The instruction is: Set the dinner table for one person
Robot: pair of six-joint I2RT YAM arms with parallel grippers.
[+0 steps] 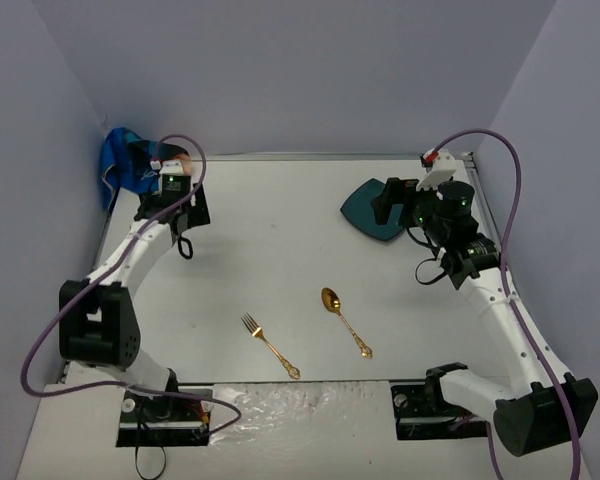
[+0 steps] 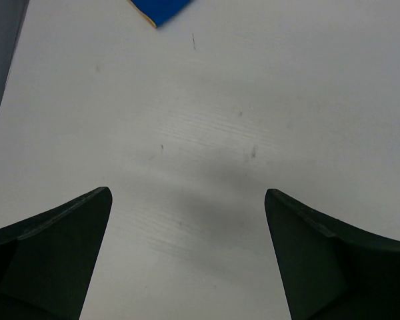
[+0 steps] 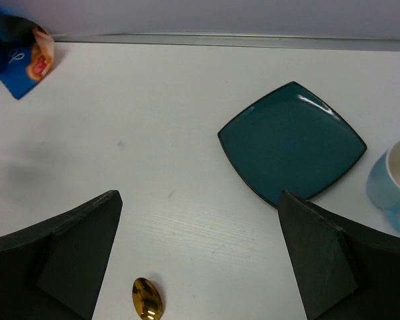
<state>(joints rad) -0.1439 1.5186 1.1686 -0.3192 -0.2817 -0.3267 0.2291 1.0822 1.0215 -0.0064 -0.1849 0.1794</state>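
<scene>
The white dinner table (image 1: 280,250) carries a gold fork (image 1: 270,344) and a gold spoon (image 1: 345,321) near its front middle. A square teal plate (image 1: 363,214) lies at the back right; it also shows in the right wrist view (image 3: 290,143). My right gripper (image 1: 388,205) hovers at the plate's edge, open and empty (image 3: 197,200), with the spoon's bowl (image 3: 147,298) below it. My left gripper (image 1: 192,208) is open and empty over bare tabletop (image 2: 187,197) at the back left.
A crumpled blue printed placemat (image 1: 128,160) lies in the far left corner; its corner shows in the left wrist view (image 2: 161,10) and the right wrist view (image 3: 17,57). A light blue mug (image 3: 395,181) stands right of the plate. Walls enclose the table.
</scene>
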